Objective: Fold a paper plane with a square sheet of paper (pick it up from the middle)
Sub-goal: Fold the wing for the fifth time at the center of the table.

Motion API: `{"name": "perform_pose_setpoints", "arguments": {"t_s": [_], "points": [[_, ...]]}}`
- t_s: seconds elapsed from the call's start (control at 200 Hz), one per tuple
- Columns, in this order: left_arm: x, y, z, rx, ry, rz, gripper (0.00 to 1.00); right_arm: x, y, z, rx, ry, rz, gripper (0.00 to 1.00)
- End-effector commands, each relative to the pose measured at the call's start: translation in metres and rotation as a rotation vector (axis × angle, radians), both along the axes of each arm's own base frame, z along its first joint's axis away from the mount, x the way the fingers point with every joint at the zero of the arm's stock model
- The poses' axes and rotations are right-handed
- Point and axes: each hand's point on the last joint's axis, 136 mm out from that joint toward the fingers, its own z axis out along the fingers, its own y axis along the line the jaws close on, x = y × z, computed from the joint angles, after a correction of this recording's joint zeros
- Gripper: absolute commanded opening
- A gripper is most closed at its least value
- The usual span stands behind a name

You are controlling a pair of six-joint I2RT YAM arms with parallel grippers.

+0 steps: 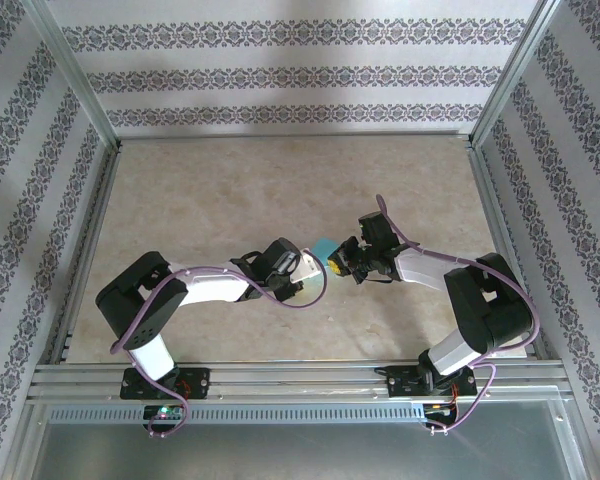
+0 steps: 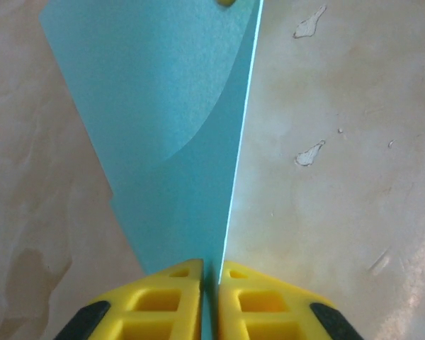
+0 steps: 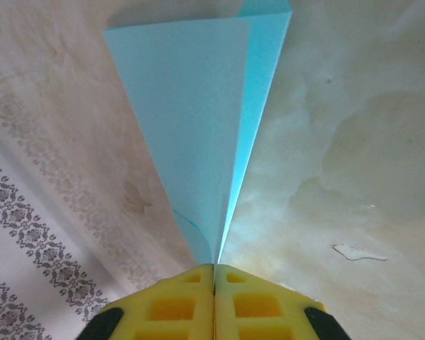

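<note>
Right claw pinches and left claw closes on the thin teal folded paper sheet (image 2: 170,106) between them; pull evenly, align edges, avoid tearing.

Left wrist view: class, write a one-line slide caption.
Left hand closes on the teal paper sheet over the beige table.

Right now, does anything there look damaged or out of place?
Only the table: small pale chipped patches and darker stains mar its surface. The paper is creased but shows no tears, pinched by the right gripper as the left gripper closes on it.
</note>
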Motion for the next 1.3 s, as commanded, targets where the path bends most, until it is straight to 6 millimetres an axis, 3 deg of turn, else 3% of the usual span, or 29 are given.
{"name": "perform_pose_setpoints", "arguments": {"t_s": [0.0, 0.18, 0.315, 0.7, 1.089, 1.294], "points": [[-0.001, -0.009, 0.001, -0.011, 0.006, -0.015, 0.08, 0.005, -0.001, 0.012, 0.013, -0.028, 0.003, 0.18], [-0.002, -0.011, 0.001, -0.047, 0.042, 0.02, 0.04, 0.008, -0.009, 0.017, -0.011, -0.059, -0.004, 0.5], [-0.003, -0.013, 0.001, -0.092, 0.081, 0.055, 0.03, 0.011, -0.02, 0.022, -0.04, -0.088, -0.02, 0.61], [-0.008, -0.017, -0.006, -0.167, 0.192, 0.106, 0.02, 0.014, -0.048, 0.033, -0.102, -0.172, -0.053, 0.77], [-0.012, -0.016, -0.011, -0.182, 0.289, 0.132, 0.01, 0.015, -0.062, 0.036, -0.118, -0.198, -0.071, 0.78], [-0.013, -0.015, -0.015, -0.167, 0.385, 0.165, 0.0, 0.018, -0.07, 0.044, -0.151, -0.293, -0.042, 0.76]]}}
